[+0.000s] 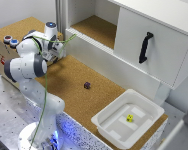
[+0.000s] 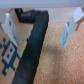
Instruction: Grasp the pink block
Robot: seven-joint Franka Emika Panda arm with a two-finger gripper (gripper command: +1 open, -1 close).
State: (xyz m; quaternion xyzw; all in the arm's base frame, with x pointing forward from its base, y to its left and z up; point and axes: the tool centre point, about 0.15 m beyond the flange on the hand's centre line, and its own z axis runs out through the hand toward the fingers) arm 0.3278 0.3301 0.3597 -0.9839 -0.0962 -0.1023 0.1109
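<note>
The Panda arm's gripper [image 1: 58, 49], fingers [image 2: 68, 31] spread wide and holding nothing, hangs well apart from the pink block [image 1: 87, 85] (a tiny maroon cube), which lies alone on the cork board [image 1: 69, 80], toward the white tray [image 1: 108, 116].

Surface: a cork board [image 1: 69, 80] is seen across the workspace, beside a perforated metal table [image 1: 6, 112].
Landmark: a white tray [image 1: 128, 119] is set on the cork board at its end toward the exterior view's right.
Pink block [image 1: 87, 85]: found lying directly on the cork, well apart from the tray, toward the exterior view's left and farther back.
Yellow cube [image 1: 129, 118]: seen inside the tray, near its middle, not on the cork itself.
Cabinet [image 1: 144, 35]: placed behind the tray along the cork's far edge.
Wrist view: cork [image 2: 50, 55] is shown, crossed by a black bar [image 2: 31, 47].
</note>
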